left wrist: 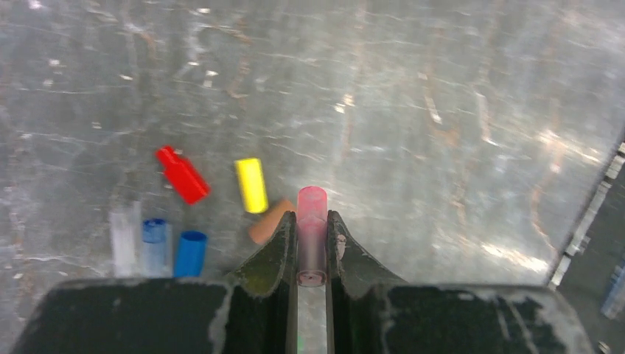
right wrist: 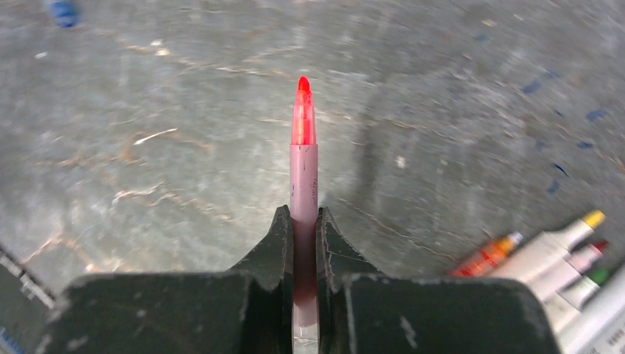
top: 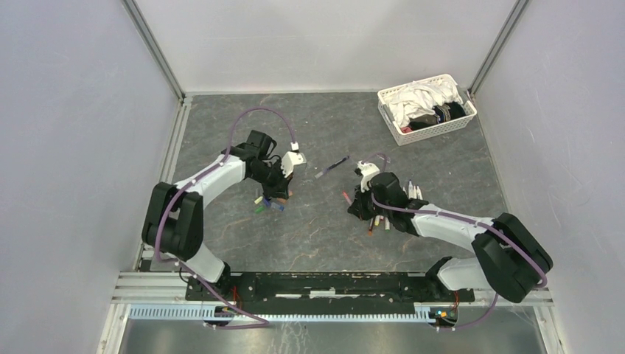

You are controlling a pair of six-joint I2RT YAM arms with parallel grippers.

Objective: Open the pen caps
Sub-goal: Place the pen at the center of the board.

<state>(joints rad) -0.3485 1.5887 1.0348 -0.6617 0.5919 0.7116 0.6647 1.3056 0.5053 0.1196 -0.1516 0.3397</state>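
Cut off by the black housing at the bottom of the right wrist view: the rear of the pink pen (right wrist: pixel 303 162). Blurred beyond naming at the top left of the right wrist view: a blue speck (right wrist: pixel 63 12). Cropped by the lower right corner there: the heap of pens (right wrist: pixel 549 251), showing only white shoulders and yellow, orange, red and green ends. From above, both sets of fingers lost under the dark wrists, with only smudges of colour on the table (top: pixel 317 125) beside them. Cannot tell whether the held cap touches the table.

Left gripper (left wrist: pixel 312 221): pressed onto the pink cap. Short, translucent, open mouth toward the camera, closed end poking past the fingertips. Just beside it, an orange-brown cap (left wrist: pixel 267 221). Farther left on the table, a yellow cap (left wrist: pixel 251 185), a red cap (left wrist: pixel 182 175), a blue cap (left wrist: pixel 190 253), a pale blue cap (left wrist: pixel 154 243) and a clear cap (left wrist: pixel 124 240), all lying flat and loose.

Right gripper (right wrist: pixel 303 221): pinching the pink pen by its barrel. Uncapped, red tip bared and pointing away from the camera, over bare table, apart from the heap.

Seen from above only: a dark slim pen (top: pixel 332 166) lying alone between the arms, and a white lattice basket (top: pixel 427 107) well apart at the far right.
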